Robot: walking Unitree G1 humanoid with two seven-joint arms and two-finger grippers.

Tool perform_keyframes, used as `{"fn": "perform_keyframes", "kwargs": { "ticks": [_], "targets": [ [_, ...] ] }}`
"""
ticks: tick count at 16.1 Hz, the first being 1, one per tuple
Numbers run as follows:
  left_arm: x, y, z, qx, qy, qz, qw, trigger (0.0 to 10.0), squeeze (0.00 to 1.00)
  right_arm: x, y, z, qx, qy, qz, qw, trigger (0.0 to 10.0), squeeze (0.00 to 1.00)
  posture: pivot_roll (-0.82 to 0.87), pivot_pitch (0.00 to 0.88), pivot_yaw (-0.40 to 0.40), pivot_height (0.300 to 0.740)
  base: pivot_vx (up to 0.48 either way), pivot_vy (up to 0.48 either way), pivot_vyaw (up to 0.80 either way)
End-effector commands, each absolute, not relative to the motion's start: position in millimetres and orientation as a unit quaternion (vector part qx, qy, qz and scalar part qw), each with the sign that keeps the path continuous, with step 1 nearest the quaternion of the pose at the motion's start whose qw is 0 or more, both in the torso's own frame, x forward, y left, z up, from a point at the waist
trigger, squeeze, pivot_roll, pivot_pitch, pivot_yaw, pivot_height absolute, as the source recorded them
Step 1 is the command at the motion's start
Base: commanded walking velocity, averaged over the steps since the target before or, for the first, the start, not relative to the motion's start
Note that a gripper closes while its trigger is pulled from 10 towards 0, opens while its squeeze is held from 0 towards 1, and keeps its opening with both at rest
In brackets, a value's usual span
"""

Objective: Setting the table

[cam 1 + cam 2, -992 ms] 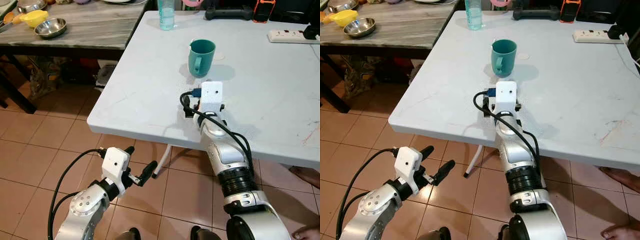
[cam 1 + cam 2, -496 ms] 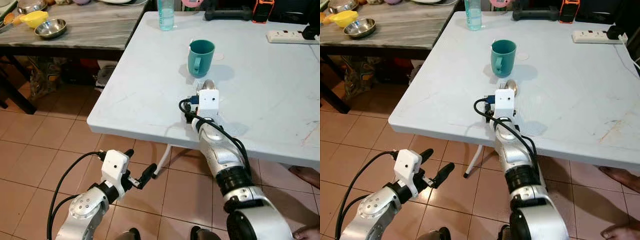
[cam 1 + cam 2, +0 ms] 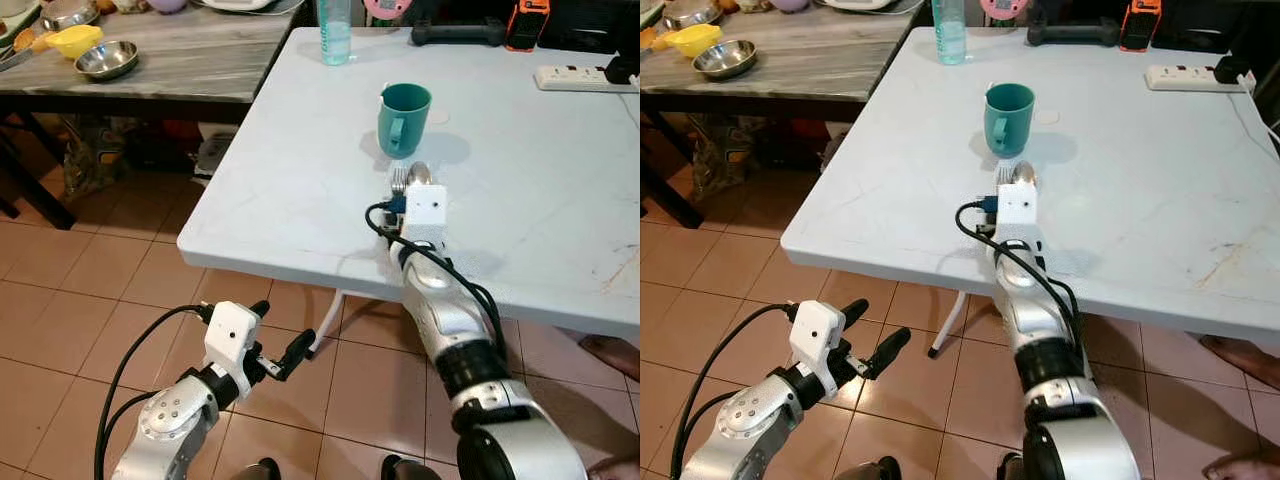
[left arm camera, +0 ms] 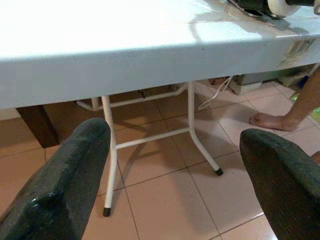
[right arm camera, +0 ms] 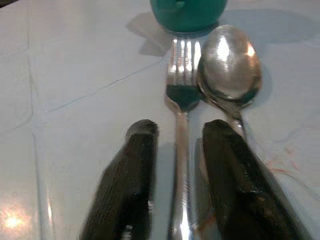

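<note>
While the right gripper (image 5: pixel 177 185) is resting low over the white table (image 3: pixel 300 190), its two black fingers (image 5: pixel 125 190) are sitting narrowly parted with the fork (image 5: pixel 181 100) handle running between them; whether the pads are actually pinching the handle or just straddling it, I cannot tell; the spoon (image 5: pixel 231 75) is lying just beside the fork, its handle passing under the other finger, both bowl and tines pointing at the teal mug (image 3: pixel 403 117) and nearly touching its base; from the head view the cutlery tips (image 3: pixel 408 180) are peeking out past the wrist camera housing, near the table's front edge. Step in hand, by my reading: laying the cutlery down beside the mug. Next move is probably calling for parting the fingers and lifting the wrist straight back, so neither piece is being dragged or knocked against the mug. Left gripper (image 3: pixel 275 350) is hanging idle below the table edge over the tiled floor (image 3: pixel 70 300), fingers spread wide, holding nothing; a person's bare foot (image 4: pixel 272 120) is standing beyond the table legs (image 4: pixel 192 130).
</note>
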State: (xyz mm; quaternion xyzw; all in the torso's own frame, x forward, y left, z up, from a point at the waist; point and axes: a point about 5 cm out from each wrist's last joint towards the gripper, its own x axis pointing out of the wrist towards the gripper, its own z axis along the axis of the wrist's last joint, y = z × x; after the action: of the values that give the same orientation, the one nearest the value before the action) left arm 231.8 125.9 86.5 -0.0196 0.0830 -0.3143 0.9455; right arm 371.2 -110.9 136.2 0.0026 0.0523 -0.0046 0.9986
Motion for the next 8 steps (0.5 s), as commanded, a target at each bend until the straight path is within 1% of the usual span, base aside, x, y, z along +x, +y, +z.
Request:
{"fn": "perform_keyframes", "kwargs": {
  "ticks": [1, 2, 3, 4, 7, 8],
  "targets": [
    [231, 126, 94, -0.022, 0.074, -0.33, 0.941, 10.0, 0.0, 356, -120, 93, -0.001, 0.144, -0.02, 0.989, 0.0, 0.0, 0.06, 0.215, 0.085, 0.74, 0.0, 0.0, 0.0],
    [230, 123, 98, -0.027, 0.068, -0.35, 0.934, 10.0, 0.0, 353, -123, 92, -0.001, 0.145, -0.021, 0.989, 0.0, 0.0, 0.05, 0.215, 0.085, 0.74, 0.0, 0.0, 0.0],
    [229, 120, 102, -0.051, 0.068, -0.369, 0.925, 10.0, 0.0, 352, -125, 90, -0.003, 0.148, -0.023, 0.989, 0.0, 0.0, 0.05, 0.215, 0.085, 0.74, 0.0, 0.0, 0.0],
    [229, 118, 106, -0.047, 0.062, -0.381, 0.921, 10.0, 0.0, 350, -126, 88, -0.004, 0.152, -0.024, 0.988, 0.0, 0.0, 0.05, 0.215, 0.085, 0.74, 0.0, 0.0, 0.0],
    [233, 117, 109, -0.041, 0.058, -0.387, 0.919, 10.0, 0.0, 348, -127, 87, -0.002, 0.154, -0.025, 0.988, 0.0, 0.0, 0.04, 0.209, 0.083, 0.74, 0.0, 0.0, 0.0],
    [236, 118, 110, -0.041, 0.054, -0.376, 0.924, 10.0, 0.0, 348, -127, 88, -0.001, 0.154, -0.026, 0.988, 0.0, 0.0, 0.04, 0.204, 0.083, 0.74, 0.0, 0.0, 0.0]
  ]
}}
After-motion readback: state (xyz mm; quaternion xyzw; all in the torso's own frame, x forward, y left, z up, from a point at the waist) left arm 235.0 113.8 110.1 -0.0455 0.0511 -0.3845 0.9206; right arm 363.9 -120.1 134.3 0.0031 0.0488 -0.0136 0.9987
